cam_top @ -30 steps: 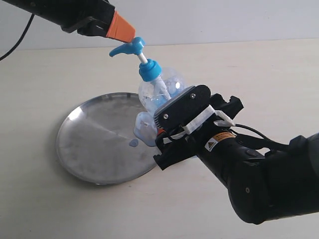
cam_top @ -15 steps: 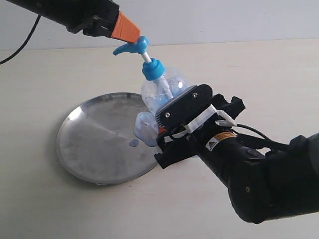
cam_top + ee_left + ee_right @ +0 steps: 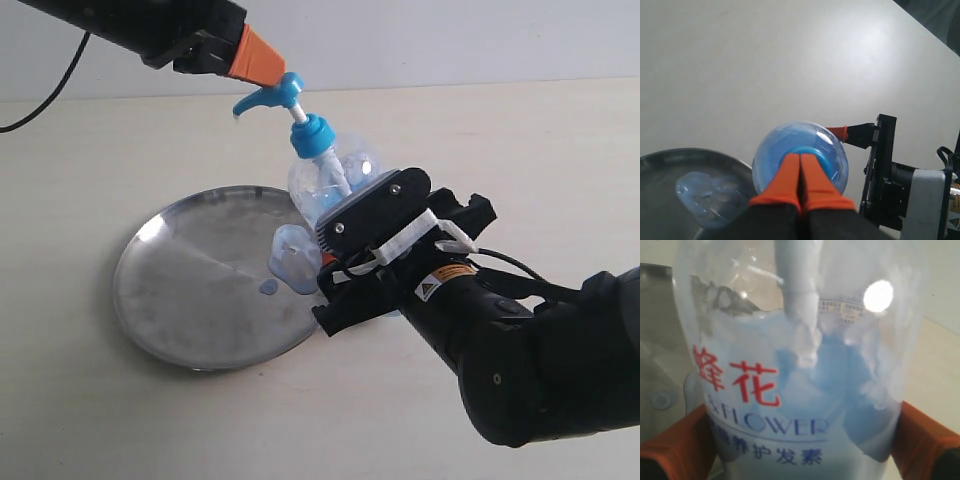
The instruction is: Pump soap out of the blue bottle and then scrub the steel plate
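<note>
Right claw (image 3: pixel 797 445) grips blue bottle (image 3: pixel 335 175) over steel plate (image 3: pixel 180 290); left claw (image 3: pixel 799 162) closed atop pump (image 3: pixel 268 97); soap (image 3: pixel 268 288) below.

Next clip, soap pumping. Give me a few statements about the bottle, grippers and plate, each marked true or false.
1. The right gripper clamps the clear plastic pump bottle with light-blue liquid by its body. True.
2. The bottle stands upright on the table. False: it leans, held in that gripper.
3. The left gripper has its orange fingers spread wide. False: they are pressed together, at the blue pump head.
4. A small drop of pale blue soap lies on the round shiny steel plate. True.
</note>
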Available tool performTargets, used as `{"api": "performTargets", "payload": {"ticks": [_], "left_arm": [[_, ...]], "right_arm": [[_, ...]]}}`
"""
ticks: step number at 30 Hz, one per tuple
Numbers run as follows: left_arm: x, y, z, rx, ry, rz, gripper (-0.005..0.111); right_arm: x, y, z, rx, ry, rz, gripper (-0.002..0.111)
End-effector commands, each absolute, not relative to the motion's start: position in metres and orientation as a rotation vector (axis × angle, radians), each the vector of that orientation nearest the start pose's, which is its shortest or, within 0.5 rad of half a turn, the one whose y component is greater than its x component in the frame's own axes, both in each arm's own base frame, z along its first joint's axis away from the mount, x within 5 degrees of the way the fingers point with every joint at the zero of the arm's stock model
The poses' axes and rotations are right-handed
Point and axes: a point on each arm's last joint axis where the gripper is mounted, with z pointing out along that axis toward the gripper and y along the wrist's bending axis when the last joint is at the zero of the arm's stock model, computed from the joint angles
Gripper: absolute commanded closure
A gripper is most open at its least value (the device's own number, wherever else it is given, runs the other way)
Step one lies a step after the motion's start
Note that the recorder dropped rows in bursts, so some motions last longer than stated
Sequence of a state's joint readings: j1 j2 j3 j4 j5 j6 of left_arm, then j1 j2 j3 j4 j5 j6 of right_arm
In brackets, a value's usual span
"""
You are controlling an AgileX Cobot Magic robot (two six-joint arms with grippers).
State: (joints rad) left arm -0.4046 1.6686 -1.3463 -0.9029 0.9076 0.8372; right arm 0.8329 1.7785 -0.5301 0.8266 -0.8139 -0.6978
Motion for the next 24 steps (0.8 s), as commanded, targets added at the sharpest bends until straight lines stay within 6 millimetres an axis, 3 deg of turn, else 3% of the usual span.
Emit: {"api": "performTargets", "payload": {"ticks": [1,11,24], "left_arm": [[0.304,-0.197,0.283,1.064,2.319,-0.931,0.107],[0.305,-0.198,0.282,1.067,2.319,-0.931,0.107],[0.309,-0.201,0.267,1.071,2.369,-0.96,0.107]], "right_arm": [[0.229,0.182,0.145,-0.594,1.823,-0.102,0.108],[0.229,0.182,0.145,-0.596,1.822,-0.102,0.108],[0.229,0.182,0.145,-0.596,1.82,-0.102,0.108]]}}
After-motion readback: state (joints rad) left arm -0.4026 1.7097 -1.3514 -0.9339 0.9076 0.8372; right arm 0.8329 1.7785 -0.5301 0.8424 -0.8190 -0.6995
